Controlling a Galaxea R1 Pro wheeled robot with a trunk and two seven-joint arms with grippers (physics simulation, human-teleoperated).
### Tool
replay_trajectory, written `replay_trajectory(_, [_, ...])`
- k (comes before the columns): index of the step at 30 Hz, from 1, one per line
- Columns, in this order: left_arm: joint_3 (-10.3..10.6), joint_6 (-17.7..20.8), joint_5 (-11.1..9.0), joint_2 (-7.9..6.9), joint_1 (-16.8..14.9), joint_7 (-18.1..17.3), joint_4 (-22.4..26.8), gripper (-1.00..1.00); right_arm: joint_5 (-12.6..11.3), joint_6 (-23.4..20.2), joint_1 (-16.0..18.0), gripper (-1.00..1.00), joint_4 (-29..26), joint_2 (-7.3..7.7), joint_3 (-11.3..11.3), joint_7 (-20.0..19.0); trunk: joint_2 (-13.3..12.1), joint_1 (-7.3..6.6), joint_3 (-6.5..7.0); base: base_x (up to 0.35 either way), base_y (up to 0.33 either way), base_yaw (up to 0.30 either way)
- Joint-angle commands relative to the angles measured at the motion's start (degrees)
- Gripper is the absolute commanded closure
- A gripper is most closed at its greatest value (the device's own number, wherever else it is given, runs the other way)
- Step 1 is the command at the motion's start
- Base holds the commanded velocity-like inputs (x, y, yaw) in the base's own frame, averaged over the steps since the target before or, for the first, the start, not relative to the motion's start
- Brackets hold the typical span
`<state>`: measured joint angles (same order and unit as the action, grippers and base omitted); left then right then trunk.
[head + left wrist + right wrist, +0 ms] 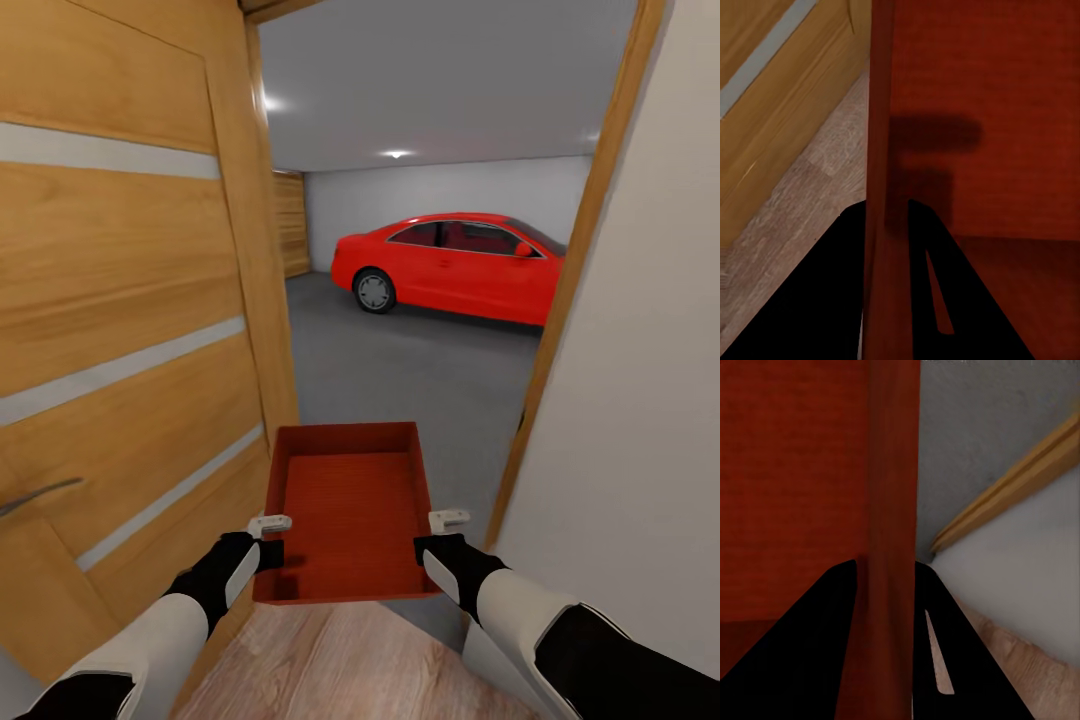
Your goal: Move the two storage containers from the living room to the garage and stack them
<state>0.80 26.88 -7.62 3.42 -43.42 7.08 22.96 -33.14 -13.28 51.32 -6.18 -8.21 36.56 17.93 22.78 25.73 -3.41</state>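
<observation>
The open wooden door (130,330) stands to the left. The left jaws (268,523) are clamped on the storage container's (348,500) left wall, the right jaws (448,518) on its right wall, so it hangs between them at the threshold. Ahead lie the garage floor (400,370) and red car (450,265). Judging by this, nothing is placed yet; the other container remains to be brought.

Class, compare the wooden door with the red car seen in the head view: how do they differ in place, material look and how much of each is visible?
The wooden door stands close at the left, swung open beside the container; the red car sits far back in the garage.
The door is tan wood with pale stripes; the car is glossy red.
The door runs past the picture's edge; the car's far end is hidden by the door frame.
</observation>
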Motion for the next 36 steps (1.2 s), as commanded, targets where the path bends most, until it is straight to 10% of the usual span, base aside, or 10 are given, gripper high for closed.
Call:
replay_trajectory(1, [0.34,0.45,1.03,0.58,0.01,0.74,-0.02,1.0,1.41,-0.43,0.09,1.0,-0.33,-0.49,0.53,0.35,0.13,0.05,-0.13,0.146,0.176,-0.001])
replay_trajectory(36, [0.34,0.45,1.03,0.58,0.01,0.74,-0.06,1.0,1.41,-0.52,0.09,1.0,-0.32,-0.49,0.56,0.35,0.13,0.05,-0.13,0.078,0.087,-0.121])
